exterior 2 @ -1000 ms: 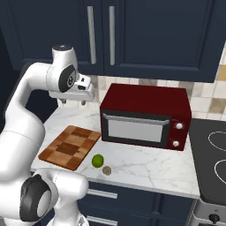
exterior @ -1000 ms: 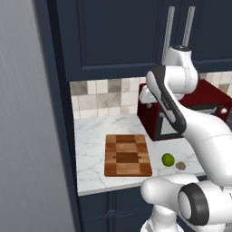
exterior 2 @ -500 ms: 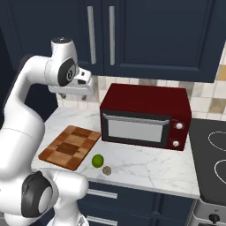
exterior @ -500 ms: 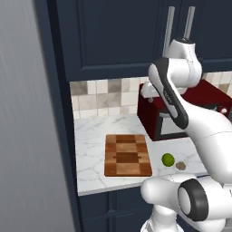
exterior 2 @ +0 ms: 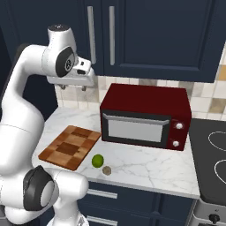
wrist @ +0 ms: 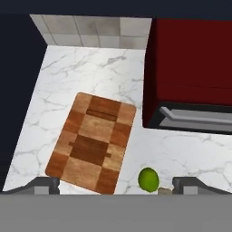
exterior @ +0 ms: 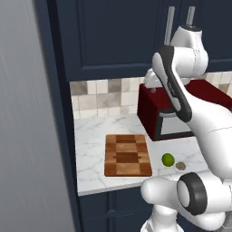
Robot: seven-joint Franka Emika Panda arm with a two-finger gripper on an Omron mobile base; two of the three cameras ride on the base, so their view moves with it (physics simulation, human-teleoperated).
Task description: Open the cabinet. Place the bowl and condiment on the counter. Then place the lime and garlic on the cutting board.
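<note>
Above the tool [exterior 2: 72, 88], which hangs with its jaws spread wide and empty, the cabinet [exterior 2: 145, 35] stands shut, its two silver bar handles [exterior 2: 100, 35] just up and to one side. Raise the tool, square it to one handle, close, then pull along the door's arc. Bowl and condiment are presumably inside. Well below, on the worktop [wrist: 90, 77], the cutting board [wrist: 93, 141] lies bare; lime [wrist: 148, 179] and garlic [exterior 2: 106, 170] rest just beside it.

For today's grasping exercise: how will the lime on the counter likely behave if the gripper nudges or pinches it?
The lime looks round and smooth, so a nudge would probably roll it across the flat counter, perhaps into the garlic beside it. Its glossy curve may slip from an off-centre pinch. It seems small, probably light.
</note>
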